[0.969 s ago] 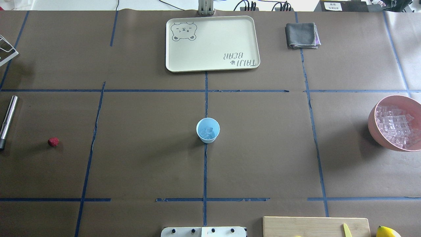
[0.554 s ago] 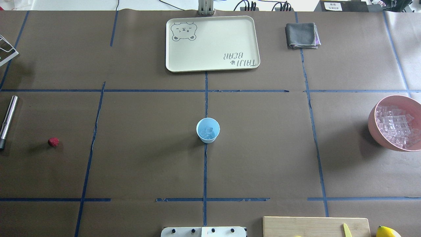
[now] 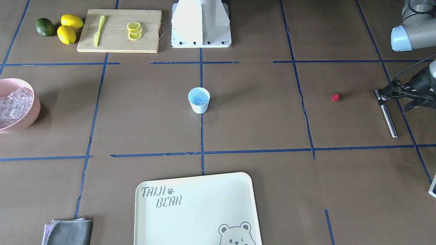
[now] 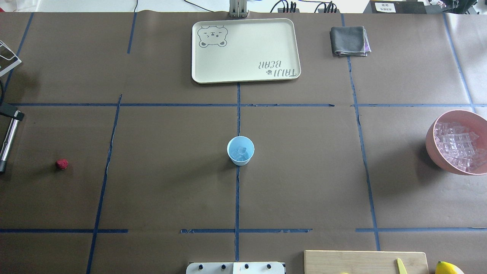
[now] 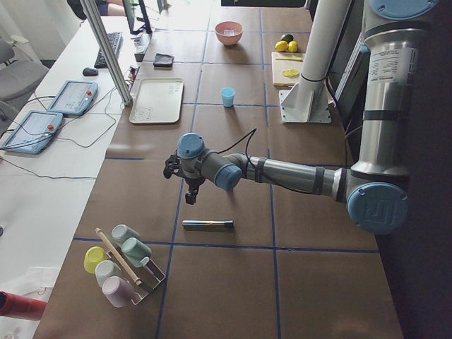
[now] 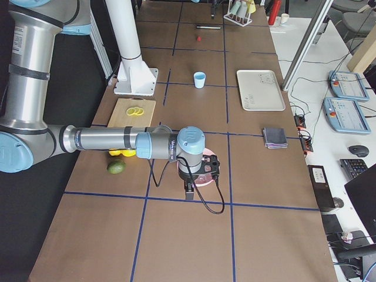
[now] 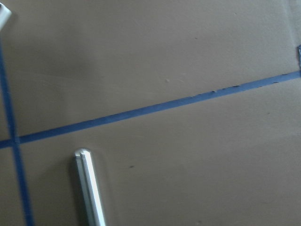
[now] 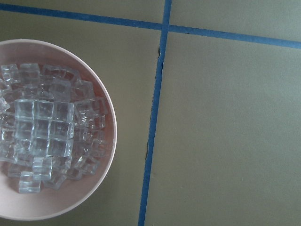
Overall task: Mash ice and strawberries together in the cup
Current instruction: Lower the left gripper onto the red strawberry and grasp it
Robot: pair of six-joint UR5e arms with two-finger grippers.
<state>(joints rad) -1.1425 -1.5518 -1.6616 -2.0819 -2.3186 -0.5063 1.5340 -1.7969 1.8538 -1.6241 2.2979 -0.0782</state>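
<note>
I am looking at a big flat table covered in smooth brown paper, with thin blue tape lines crossing it. The long grey left arm, made of round metal tubes with blue caps, is reaching out low across the table. The right arm is reaching out the other way. A cream tray with round corners and a bear drawing is lying at the far edge. A flat wooden cutting board is sitting near the robot's base. A round pink bowl is sitting far to the robot's right, holding a pile of clear, glassy ice cubes. The right gripper is hanging over this bowl, and it is spread wide open. A folded soft grey cloth is lying beside the tray. A shiny metal rod is lying flat far to the robot's left. The dark left gripper is hanging just above one end of it, and its fingers are spread wide open. A small white cup with a light-blue inside is standing upright in the middle of the table, on a tape line. A few ice cubes are sitting inside it. Two smooth yellow lemons are lying beside the board. A tiny bumpy dark-red raspberry is lying on the paper near the rod, well apart from the cup.
</note>
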